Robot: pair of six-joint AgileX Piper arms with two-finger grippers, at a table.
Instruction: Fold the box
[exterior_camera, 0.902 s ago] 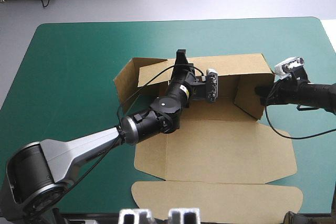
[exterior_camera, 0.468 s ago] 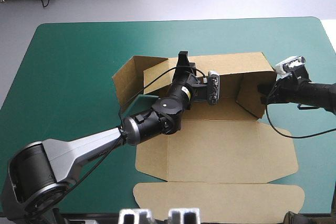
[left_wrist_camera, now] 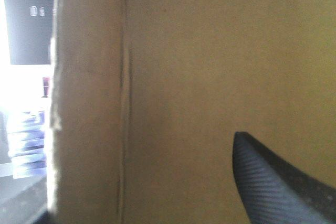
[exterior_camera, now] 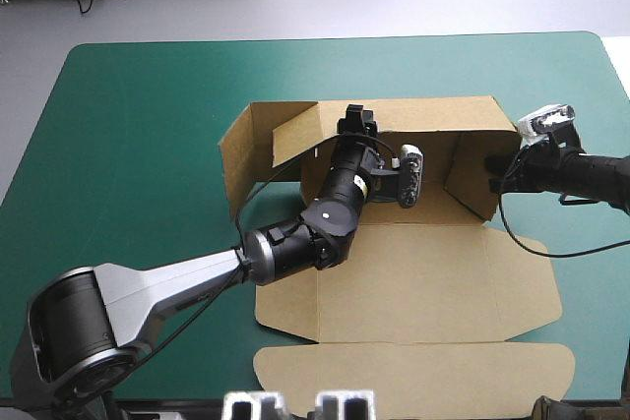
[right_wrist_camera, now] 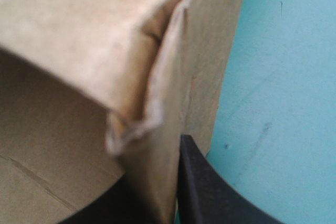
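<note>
- Box [exterior_camera: 394,272] lies mid-counter [exterior_camera: 128,115], long axis left to right, back wall [exterior_camera: 443,117] raised, lid [exterior_camera: 413,366] flat toward the near edge.
- Right tool [exterior_camera: 497,176] is clamped on the right wall [exterior_camera: 471,179].
- Left tool [exterior_camera: 356,125] is inside, against the back wall; it is open.
- Left wall [exterior_camera: 236,154] leans outward, nearer my left arm.

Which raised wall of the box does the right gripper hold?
The short wall at the box's right end: the right gripper is shut on its edge. The long far wall and the left end wall are not between its fingers.
</note>
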